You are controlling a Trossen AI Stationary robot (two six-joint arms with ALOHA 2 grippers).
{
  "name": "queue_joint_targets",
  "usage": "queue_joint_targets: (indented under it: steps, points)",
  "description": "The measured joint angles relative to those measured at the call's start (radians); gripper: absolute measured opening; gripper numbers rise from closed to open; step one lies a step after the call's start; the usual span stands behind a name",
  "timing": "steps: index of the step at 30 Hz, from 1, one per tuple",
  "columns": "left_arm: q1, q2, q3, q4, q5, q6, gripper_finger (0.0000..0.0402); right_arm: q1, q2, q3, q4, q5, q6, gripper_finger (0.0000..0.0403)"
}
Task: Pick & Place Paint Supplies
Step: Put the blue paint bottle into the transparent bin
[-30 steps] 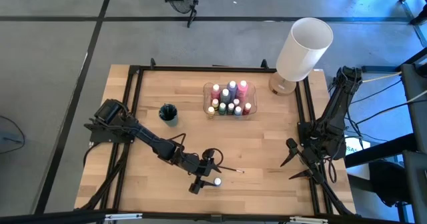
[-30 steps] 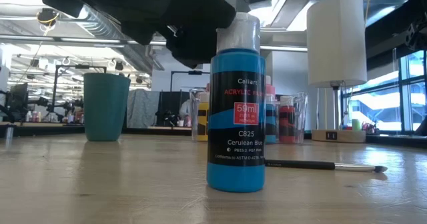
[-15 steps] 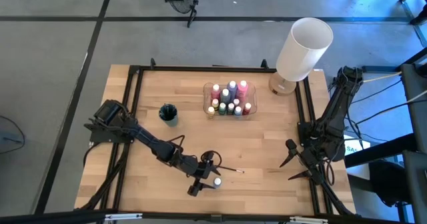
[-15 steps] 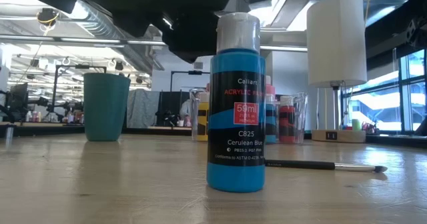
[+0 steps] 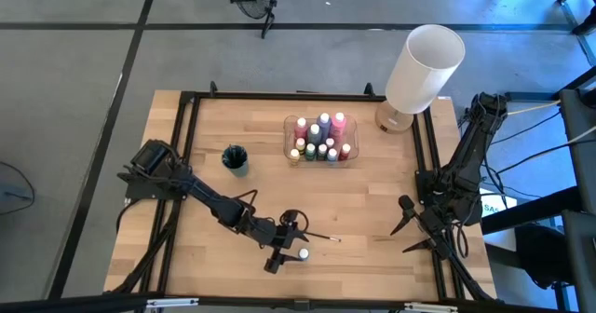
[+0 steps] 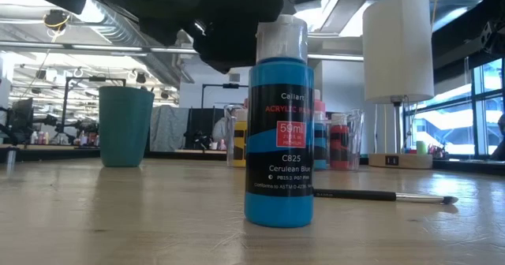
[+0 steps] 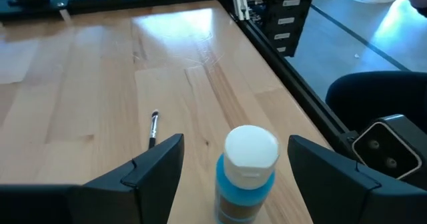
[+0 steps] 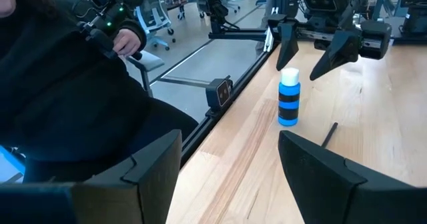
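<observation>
While my left gripper (image 7: 230, 167) hangs spread over the upright blue bottle (image 7: 245, 174) | bottle between fingers, near table's front edge | axis vertical | right gripper (image 5: 418, 229) open, far.

Blue paint bottle (image 6: 278, 123) upright, paintbrush (image 6: 384, 195) lying beside

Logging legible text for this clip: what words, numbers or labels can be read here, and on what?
All on the blue paint bottle, low view:
"Callart" (cut off at the edge)
"ACRYLIC" (rest hidden round the curve)
"59ml" on the red square; the small print under it is unreadable
"C825"
"Cerulean Blue"
Two fine lines below: too small to read.
Nothing legible on the paintbrush or elsewhere.
</observation>
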Motion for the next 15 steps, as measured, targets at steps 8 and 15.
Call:
queue_joint_targets:
  steps: [8, 15]
  points:
    - [-0.015, 0.000, 0.000, 0.003, -0.030, -0.033, 0.0265, 0.000, 0.000, 0.000, 0.000, 0.000, 0.012, 0.0252]
    - [-0.012, 0.001, 0.000, 0.031, -0.024, -0.028, 0.0265, 0.000, 0.006, 0.000, 0.015, 0.000, 0.068, 0.0252]
